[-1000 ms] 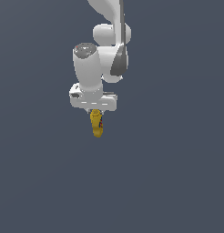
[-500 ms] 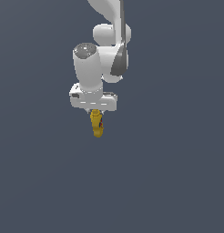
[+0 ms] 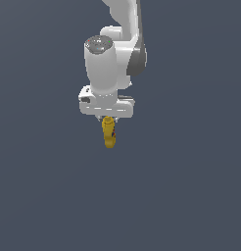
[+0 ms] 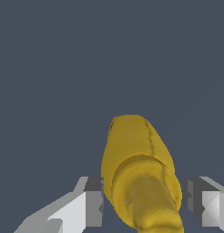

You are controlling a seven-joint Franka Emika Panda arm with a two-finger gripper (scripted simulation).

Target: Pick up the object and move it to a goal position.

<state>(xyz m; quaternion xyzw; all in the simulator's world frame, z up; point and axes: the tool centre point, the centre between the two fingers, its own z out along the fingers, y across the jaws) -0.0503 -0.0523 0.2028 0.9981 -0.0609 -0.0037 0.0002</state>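
Arm carrying the bottle (image 3: 109,135), which hangs at 6 o'clock beneath the white fingers (image 3: 108,119), clear of any table. The fingers are clamped on the bottle, one on either side in the wrist view (image 4: 141,182). Risk: the hold appears to sit near one end, so a quick swing could pivot or drop it short of the goal, which is not visible. The bottle is small and yellow with a narrower cap and a small dark label mark
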